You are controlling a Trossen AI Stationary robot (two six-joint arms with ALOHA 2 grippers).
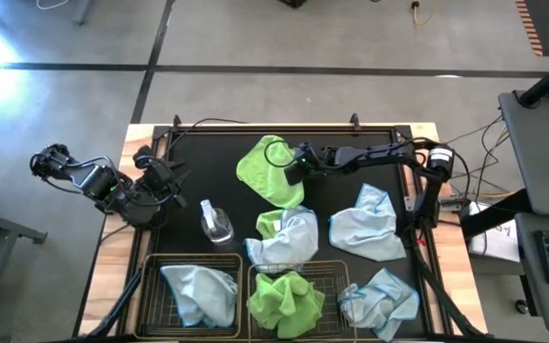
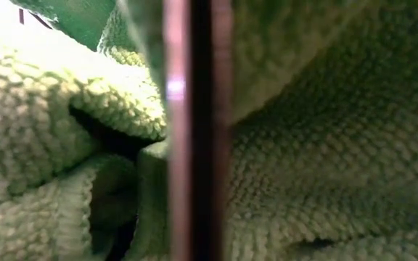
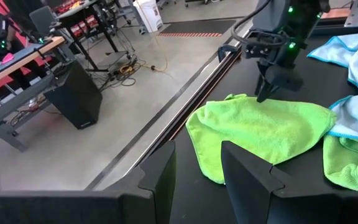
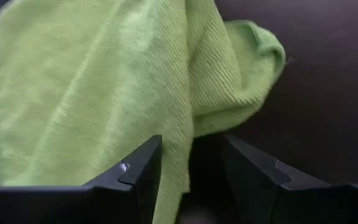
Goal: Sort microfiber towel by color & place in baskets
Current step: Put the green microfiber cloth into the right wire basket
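A lime green towel lies loosely spread near the middle of the black tabletop, toward its far edge, and the right gripper hangs right at that towel's edge with its two dark fingers spread apart, nothing between them. In the right wrist view the green cloth fills the space just ahead of those fingers, with one fold bunched up. Closer to the near edge, a second green towel lies partly under a pale blue towel, and two more pale blue towels sit toward the right side, one mid-table and one by the near right corner. Along the near edge stand the two black wire baskets: the left basket holds a crumpled pale blue towel, and the middle basket holds a crumpled green towel. A small clear spray bottle lies between the baskets and the left arm. The left gripper waits near the table's left edge, fingers apart and empty, pointing across at the green towel.
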